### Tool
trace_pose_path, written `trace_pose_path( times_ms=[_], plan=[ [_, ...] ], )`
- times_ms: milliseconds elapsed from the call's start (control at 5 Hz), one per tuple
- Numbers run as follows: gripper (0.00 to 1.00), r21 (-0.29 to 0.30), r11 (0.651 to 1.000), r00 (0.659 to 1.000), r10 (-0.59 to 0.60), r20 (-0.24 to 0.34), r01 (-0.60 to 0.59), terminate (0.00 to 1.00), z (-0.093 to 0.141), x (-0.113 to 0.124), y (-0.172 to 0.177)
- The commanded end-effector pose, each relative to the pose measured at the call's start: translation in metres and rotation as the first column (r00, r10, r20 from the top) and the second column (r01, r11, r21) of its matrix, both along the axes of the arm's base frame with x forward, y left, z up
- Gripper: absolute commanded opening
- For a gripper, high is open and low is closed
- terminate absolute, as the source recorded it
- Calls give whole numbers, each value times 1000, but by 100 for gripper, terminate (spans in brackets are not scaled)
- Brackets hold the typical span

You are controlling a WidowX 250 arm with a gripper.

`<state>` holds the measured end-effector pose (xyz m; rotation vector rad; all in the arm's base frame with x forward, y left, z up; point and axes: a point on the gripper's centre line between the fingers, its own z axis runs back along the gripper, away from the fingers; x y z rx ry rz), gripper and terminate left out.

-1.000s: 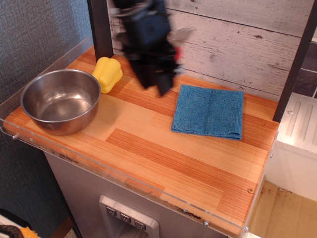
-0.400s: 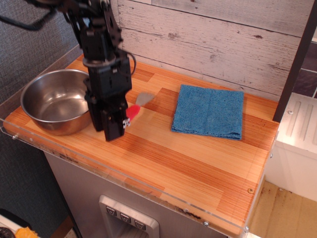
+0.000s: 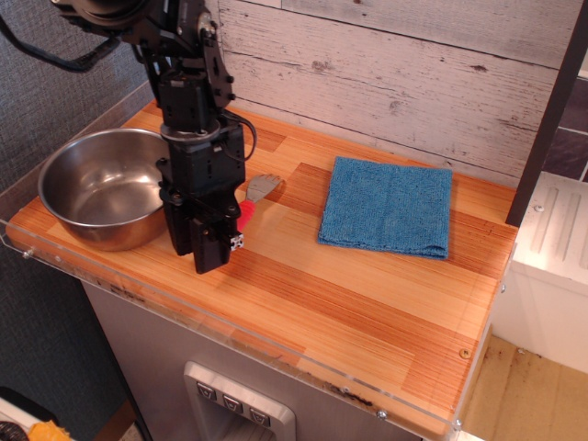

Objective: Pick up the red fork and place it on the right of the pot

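The red fork (image 3: 246, 213) sticks out from the right side of my gripper (image 3: 213, 255). Only a short piece of its red handle shows, and its grey tined head (image 3: 262, 188) points to the back right, low over the wood. The gripper is shut on the handle and reaches down to the counter just right of the pot (image 3: 96, 188). The pot is a shiny steel bowl at the left end of the counter, and it is empty. The arm hides the pot's right rim.
A folded blue cloth (image 3: 388, 204) lies at the back right of the wooden counter (image 3: 349, 303). A clear plastic lip (image 3: 230, 335) runs along the front and left edges. A plank wall stands close behind. The arm covers the spot behind the pot.
The gripper came from high at the back down to the counter beside the pot, carrying the fork. Since the last frame it has sunk slightly lower. The arm now hides the yellow pepper toy.
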<state>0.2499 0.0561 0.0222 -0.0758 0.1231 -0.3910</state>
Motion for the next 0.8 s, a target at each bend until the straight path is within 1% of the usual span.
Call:
trace_pose_path(
  times_ms=[0,200,400,600],
  plan=[
    [100,-6,1000,985,-9,170,10,0,60,-3,4],
    [100,26,995,946,80,314,-93,0,100,-6,9],
    [100,20,977,913,190,362,-212,0,120,-4,17],
    [100,-5,963,911,255,323,-268,0,121,2,23]
  ],
)
